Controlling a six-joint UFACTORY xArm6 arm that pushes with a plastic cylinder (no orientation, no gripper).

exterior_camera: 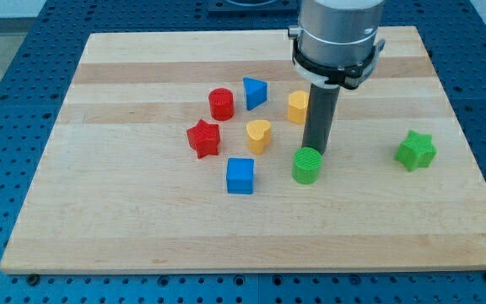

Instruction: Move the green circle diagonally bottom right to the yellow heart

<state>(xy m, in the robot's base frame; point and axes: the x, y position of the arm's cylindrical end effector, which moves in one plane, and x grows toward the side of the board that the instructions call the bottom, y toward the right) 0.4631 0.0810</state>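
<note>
On the wooden worktop [125,219], the rod end effector, which has no jaws and holds nothing, rests my tip [314,153] against the upper right edge of the green circle [306,165]. The yellow heart [259,134] lies up and left of the circle.

Green circle [307,165]: short ribbed cylinder, upright on the board, near centre, toward the view's bottom right of the yellow heart | Yellow heart [259,135]: small heart-shaped block, lying flat, apart from the circle
</note>
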